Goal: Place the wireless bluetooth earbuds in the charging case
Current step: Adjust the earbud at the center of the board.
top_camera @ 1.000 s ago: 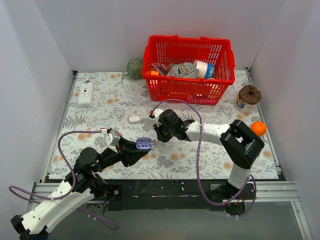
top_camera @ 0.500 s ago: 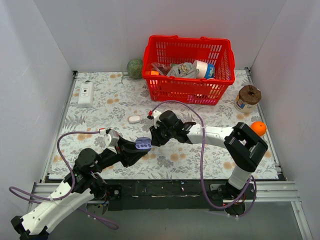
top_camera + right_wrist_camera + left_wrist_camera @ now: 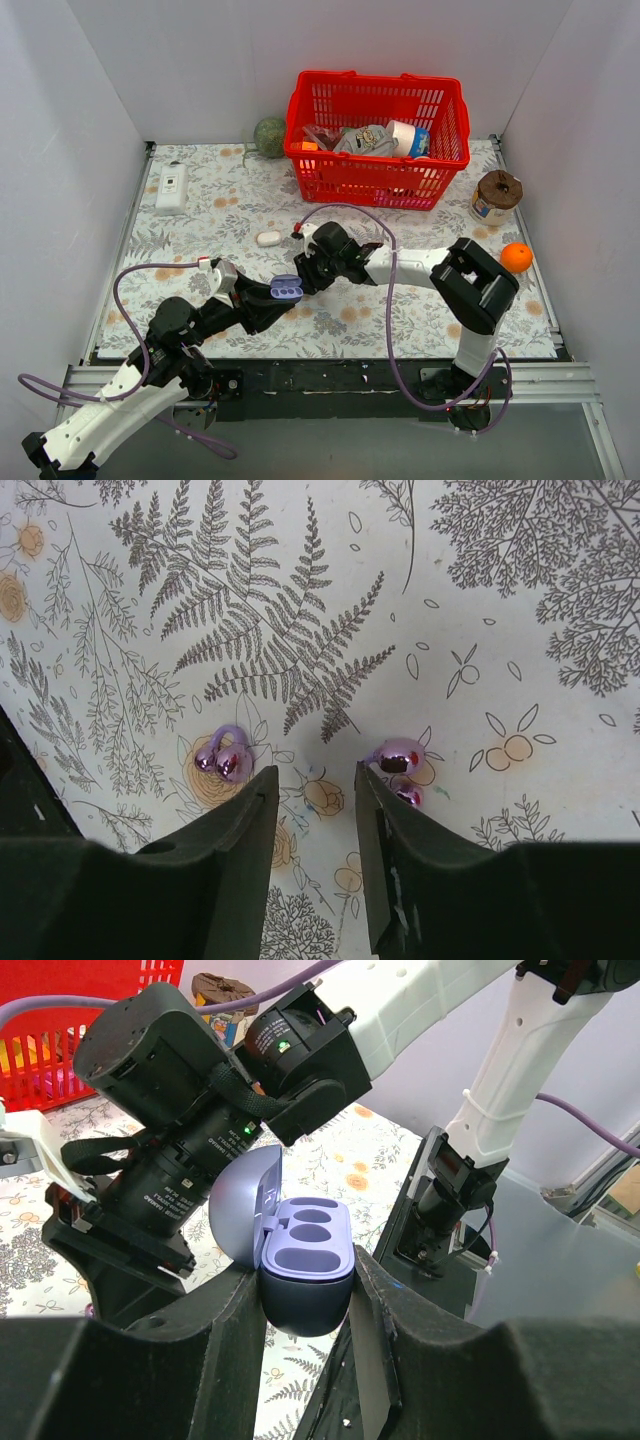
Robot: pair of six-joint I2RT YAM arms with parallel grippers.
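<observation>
- At table centre, the right gripper (image 3: 312, 780) has shifted toward the charging case (image 3: 305, 1260), and its jaws have spread with nothing between them.
- On the floral cloth (image 3: 300, 600), the first earbud (image 3: 222, 760) lies just outside one finger and the second earbud (image 3: 400, 755) just outside the other.
- Left gripper (image 3: 305, 1298) stays clenched on the open case; both sockets appear empty.
- Judgement: pickup not begun; insertion pending.

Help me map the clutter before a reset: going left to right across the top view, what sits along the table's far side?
white switch box → green ball → red basket → brown-topped tub
</observation>
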